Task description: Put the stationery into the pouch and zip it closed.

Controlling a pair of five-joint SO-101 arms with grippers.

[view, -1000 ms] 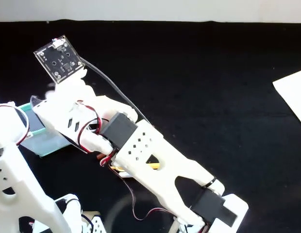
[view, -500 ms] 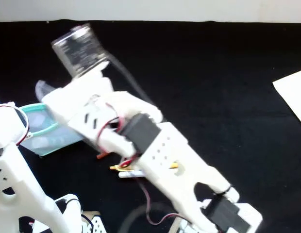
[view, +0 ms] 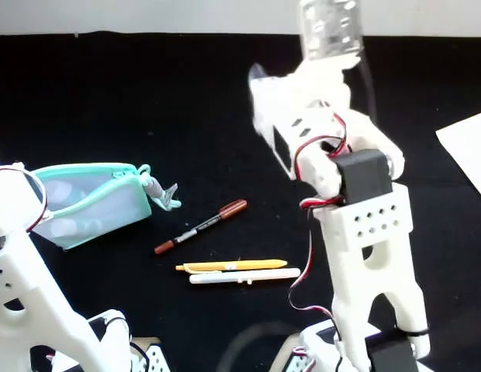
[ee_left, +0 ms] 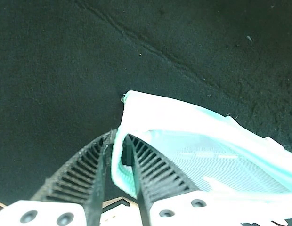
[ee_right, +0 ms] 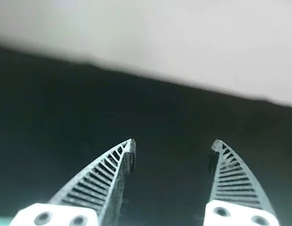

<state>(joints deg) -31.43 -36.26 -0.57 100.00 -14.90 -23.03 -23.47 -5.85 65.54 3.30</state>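
A mint-green pouch (view: 85,203) lies at the table's left, its mouth open along the top, with a zipper pull (view: 161,194) hanging off its right end. My left gripper (ee_left: 118,155) is shut on the pouch's rim (ee_left: 125,141) at the left end. Right of the pouch lie a brown marker (view: 202,226), a yellow pen (view: 231,265) and a white pen (view: 244,275). My right gripper (ee_right: 172,150) is open and empty, raised above the far middle of the table on its arm (view: 333,155).
A white sheet of paper (view: 469,147) lies at the right edge. Black cloth (view: 147,101) covers the table, with a pale wall strip beyond its far edge. The arm bases stand at the near edge.
The right arm swung from over the pouch up and to the right, uncovering the pouch, the marker and both pens. The left gripper kept its hold.
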